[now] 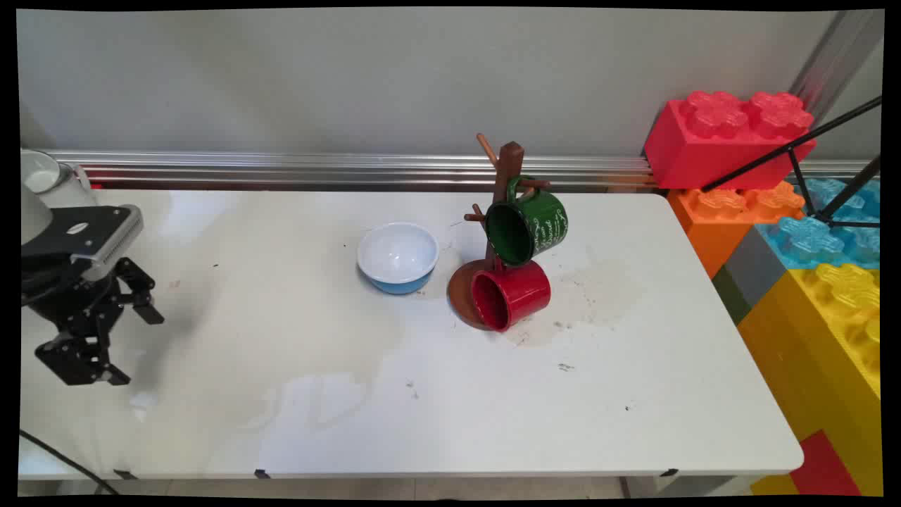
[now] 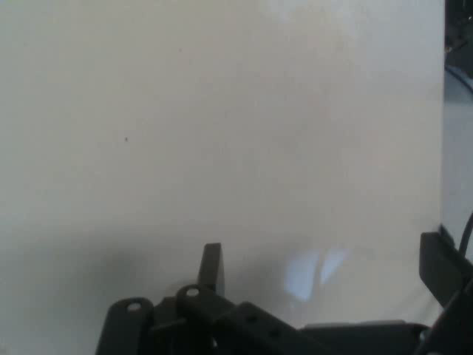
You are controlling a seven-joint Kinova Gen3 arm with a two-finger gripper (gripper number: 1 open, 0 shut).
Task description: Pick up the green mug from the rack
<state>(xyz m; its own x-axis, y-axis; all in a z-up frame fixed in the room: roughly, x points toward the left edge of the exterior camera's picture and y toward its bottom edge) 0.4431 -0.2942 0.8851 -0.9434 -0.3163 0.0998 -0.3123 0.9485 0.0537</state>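
Now my tool (image 1: 134, 345) hangs over the left end of the white surface (image 1: 317, 394), its fingers (image 2: 212, 268) spread wide and holding nothing. Well apart to the right sits a bowl (image 1: 398, 257), white inside and blue outside. Just beside it stands a brown mug tree (image 1: 505, 184); a green mug (image 1: 526, 224) hangs on a peg, and a red mug (image 1: 509, 294) hangs low above the tree's base.
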